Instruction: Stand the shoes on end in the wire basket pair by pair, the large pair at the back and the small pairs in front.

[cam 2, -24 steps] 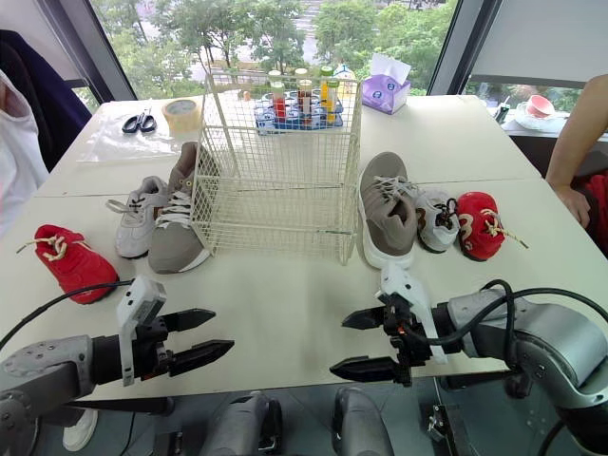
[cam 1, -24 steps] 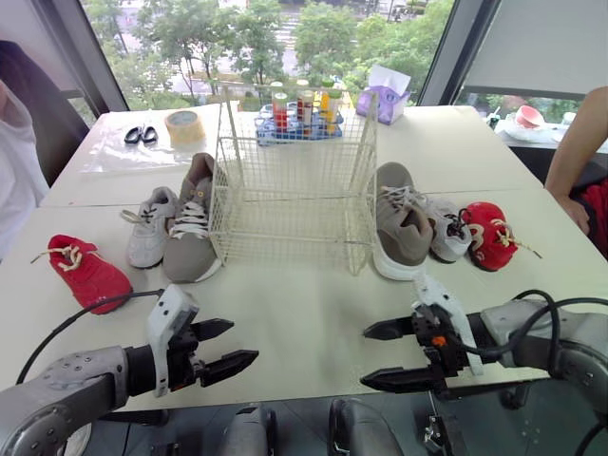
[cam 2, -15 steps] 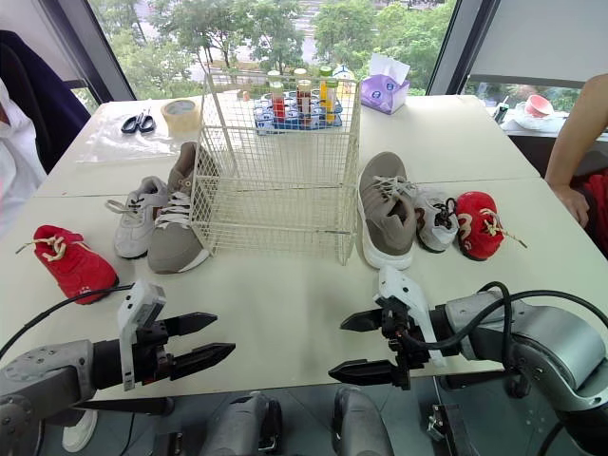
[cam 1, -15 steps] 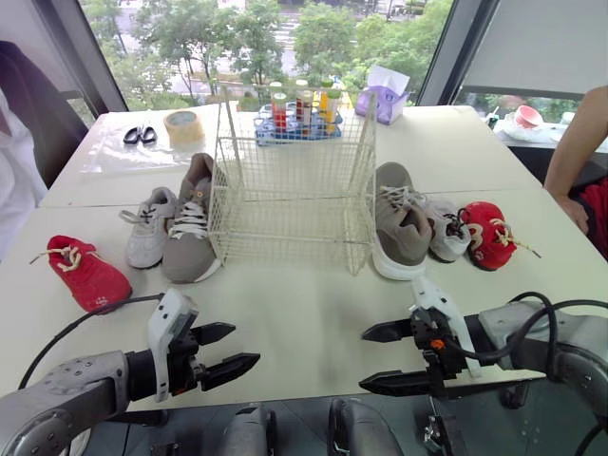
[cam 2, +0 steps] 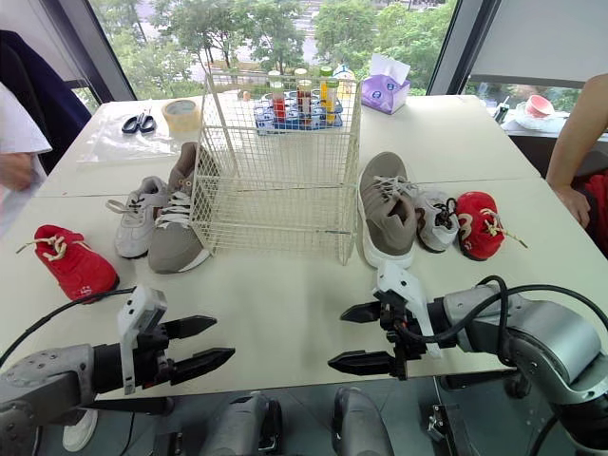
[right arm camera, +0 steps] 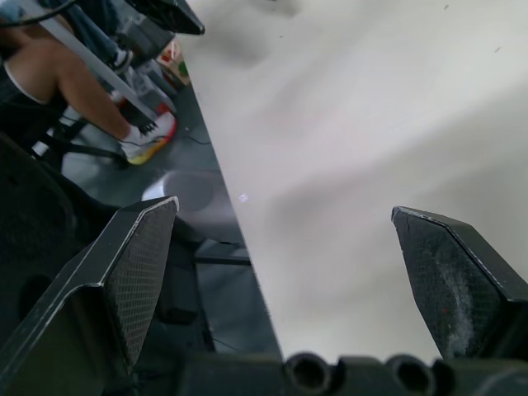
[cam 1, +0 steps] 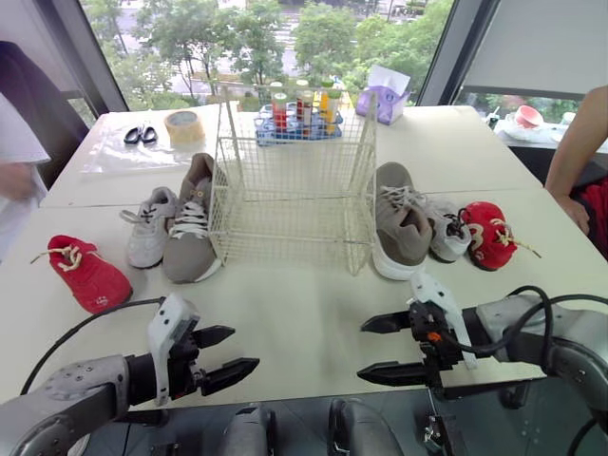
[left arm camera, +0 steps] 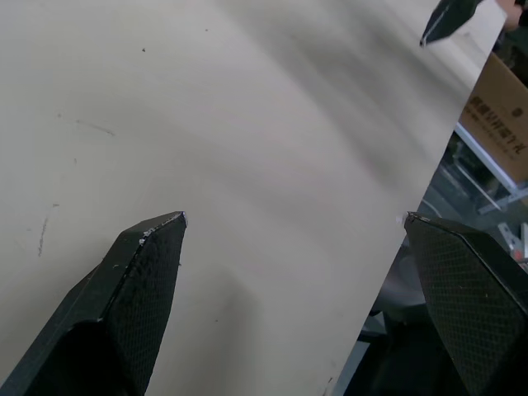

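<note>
The white wire basket [cam 1: 294, 185] stands empty in the middle of the table. To its left lie a large taupe shoe [cam 1: 190, 233], a small grey sneaker [cam 1: 152, 226] and a small red shoe [cam 1: 87, 273]. To its right lie the other large taupe shoe [cam 1: 401, 226], a small grey sneaker [cam 1: 446, 230] and a small red shoe [cam 1: 489, 235]. My left gripper [cam 1: 243, 348] is open over the table's front edge, well short of the shoes. My right gripper [cam 1: 362, 351] is also open with nothing in it, at the front edge, facing the left one.
Behind the basket are a blue rack of bottles [cam 1: 299, 112], a tape roll [cam 1: 184, 125], scissors [cam 1: 141, 134] and a purple tissue box [cam 1: 384, 99]. A person's arm [cam 1: 575, 152] rests at the table's right edge. Another person [cam 1: 19, 161] stands at the left.
My left gripper has sunk slightly toward the front edge. My right gripper has barely shifted. The person on the left has moved, and a hand now shows there.
</note>
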Tool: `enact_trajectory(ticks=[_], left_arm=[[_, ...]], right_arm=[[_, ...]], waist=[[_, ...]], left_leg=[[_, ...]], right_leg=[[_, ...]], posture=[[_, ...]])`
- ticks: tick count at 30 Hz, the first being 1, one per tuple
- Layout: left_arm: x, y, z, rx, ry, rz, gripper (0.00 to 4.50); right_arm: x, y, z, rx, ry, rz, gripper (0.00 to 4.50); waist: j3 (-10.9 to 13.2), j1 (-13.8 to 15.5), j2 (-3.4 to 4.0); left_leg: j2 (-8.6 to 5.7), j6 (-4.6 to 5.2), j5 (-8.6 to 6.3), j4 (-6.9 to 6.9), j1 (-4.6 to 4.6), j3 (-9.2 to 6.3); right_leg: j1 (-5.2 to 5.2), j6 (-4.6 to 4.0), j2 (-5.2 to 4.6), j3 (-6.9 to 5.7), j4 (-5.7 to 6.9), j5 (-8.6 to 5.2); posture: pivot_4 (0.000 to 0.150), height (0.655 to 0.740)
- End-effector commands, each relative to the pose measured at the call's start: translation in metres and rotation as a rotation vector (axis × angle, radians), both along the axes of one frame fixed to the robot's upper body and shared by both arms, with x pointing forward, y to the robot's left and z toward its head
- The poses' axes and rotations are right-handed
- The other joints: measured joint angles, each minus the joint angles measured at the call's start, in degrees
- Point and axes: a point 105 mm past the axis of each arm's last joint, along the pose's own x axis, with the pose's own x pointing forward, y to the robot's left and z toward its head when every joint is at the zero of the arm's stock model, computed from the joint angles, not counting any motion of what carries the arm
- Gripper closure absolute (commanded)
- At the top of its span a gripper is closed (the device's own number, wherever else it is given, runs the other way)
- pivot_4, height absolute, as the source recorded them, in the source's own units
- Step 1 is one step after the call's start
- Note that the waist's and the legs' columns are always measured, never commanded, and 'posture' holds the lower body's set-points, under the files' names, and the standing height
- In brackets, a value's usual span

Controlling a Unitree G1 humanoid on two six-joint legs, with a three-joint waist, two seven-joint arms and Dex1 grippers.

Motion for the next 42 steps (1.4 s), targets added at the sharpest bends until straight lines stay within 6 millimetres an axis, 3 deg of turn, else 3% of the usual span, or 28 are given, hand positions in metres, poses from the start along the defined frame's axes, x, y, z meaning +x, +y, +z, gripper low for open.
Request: enact_trajectory(ticks=[1, 4, 6, 8, 10, 12, 16, 18, 21, 24, 31, 32, 37, 42], left_arm=[[0.009, 0.01, 0.011, 0.072, -0.068, -0.055, 0.17], [0.015, 0.027, 0.03, 0.154, -0.098, -0.116, 0.17], [0.025, 0.032, 0.066, 0.138, -0.152, -0.154, 0.17], [0.03, 0.029, 0.094, 0.112, -0.202, -0.189, 0.17], [0.035, 0.023, 0.114, 0.104, -0.249, -0.222, 0.17], [0.04, 0.022, 0.115, 0.182, -0.279, -0.242, 0.17], [0.043, 0.02, 0.128, 0.156, -0.315, -0.24, 0.17], [0.042, 0.016, 0.127, 0.132, -0.314, -0.241, 0.17], [0.037, 0.009, 0.116, 0.116, -0.289, -0.243, 0.17], [0.036, 0.006, 0.108, 0.104, -0.279, -0.222, 0.0], [0.035, -0.003, 0.1, 0.075, -0.279, -0.191, 0.0], [0.035, -0.004, 0.1, 0.074, -0.281, -0.188, 0.0], [0.037, -0.005, 0.097, 0.069, -0.283, -0.171, 0.0], [0.038, -0.008, 0.092, 0.065, -0.277, -0.169, 0.0]], right_arm=[[0.013, 0.0, 0.054, 0.034, -0.15, 0.035, 0.0], [0.023, 0.004, 0.098, 0.054, -0.267, 0.073, 0.0], [0.032, 0.013, 0.118, 0.06, -0.345, 0.12, 0.0], [0.041, 0.02, 0.123, 0.022, -0.405, 0.161, 0.0], [0.054, 0.025, 0.117, -0.053, -0.452, 0.217, 0.0], [0.07, 0.026, 0.106, -0.134, -0.465, 0.25, 0.0], [0.102, 0.022, 0.083, -0.266, -0.434, 0.247, 0.0], [0.12, 0.022, 0.076, -0.318, -0.457, 0.226, 0.0], [0.13, 0.027, 0.064, -0.351, -0.437, 0.247, 0.0], [0.131, 0.03, 0.057, -0.362, -0.407, 0.281, 0.8], [0.132, 0.026, 0.049, -0.443, -0.44, 0.326, 4.24], [0.134, 0.026, 0.05, -0.462, -0.472, 0.321, 4.41], [0.145, 0.024, 0.059, -0.525, -0.611, 0.251, 4.41], [0.153, 0.037, 0.066, -0.502, -0.644, 0.094, 4.41]], waist=[[0.01, -0.02, -0.01], [0.09, -0.09, 0.1], [0.11, -0.12, 0.09], [0.1, -0.02, 0.09], [0.1, -0.15, 0.1], [0.09, -0.41, 0.09], [0.12, -0.8, 0.06], [0.12, -1.1, 0.06], [0.11, -1.43, 0.05], [0.11, -1.33, 0.05], [0.08, -1.45, 0.04], [0.07, -1.46, 0.03], [0.06, -1.47, 0.02], [0.06, -1.59, 0.01]], left_leg=[[0.01, 0.0, 0.0, 0.0, 0.01, -0.01], [0.03, -0.01, 0.0, -0.01, -0.08, 0.06], [0.06, -0.01, 0.0, -0.05, -0.1, 0.05], [0.1, -0.04, 0.03, -0.04, -0.26, -0.02], [0.03, -0.03, 0.01, -0.1, -0.25, 0.0], [-0.01, 0.07, -0.03, -0.08, -0.3, 0.17], [-0.04, 0.15, -0.06, -0.05, -0.3, 0.51], [-0.05, -0.08, 0.07, -0.04, -0.31, 0.53], [-0.03, -0.14, 0.1, -0.04, -0.28, 0.49], [-0.01, -0.17, 0.12, -0.04, -0.21, 0.47], [-0.01, -0.2, 0.13, -0.01, -0.14, 0.44], [-0.01, -0.22, 0.14, -0.01, -0.13, 0.45], [-0.01, -0.33, 0.2, -0.01, -0.08, 0.44], [0.0, -0.5, 0.3, 0.0, -0.02, 0.44]], right_leg=[[0.01, 0.0, 0.01, 0.0, 0.0, 0.0], [-0.22, -0.01, 0.04, 0.0, 0.03, 0.01], [-0.3, -0.13, 0.09, -0.01, 0.06, 0.04], [-0.45, -0.15, 0.15, -0.05, 0.07, 0.05], [-0.39, -0.11, 0.06, -0.05, 0.04, 0.02], [-0.42, -0.05, 0.01, 0.03, -0.02, 0.02], [-0.52, 0.24, -0.03, 0.2, 0.05, 0.13], [-0.55, 0.25, -0.01, 0.2, 0.07, 0.14], [-0.52, 0.25, 0.0, 0.19, 0.15, 0.14], [-0.45, 0.25, 0.0, 0.18, 0.17, 0.14], [-0.38, 0.24, -0.02, 0.19, 0.23, 0.14], [-0.39, 0.24, -0.02, 0.19, 0.26, 0.14], [-0.37, 0.24, 0.01, 0.19, 0.34, 0.15], [-0.41, 0.19, 0.02, 0.19, 0.49, 0.17]], posture=[[0.15, 0.74], [0.15, 0.74], [0.15, 0.74], [0.15, 0.74], [0.15, 0.74], [0.15, 0.74], [0.15, 0.74], [0.15, 0.74], [0.15, 0.74], [0.15, 0.74], [0.15, 0.74], [0.15, 0.74], [0.15, 0.74], [0.15, 0.74]])
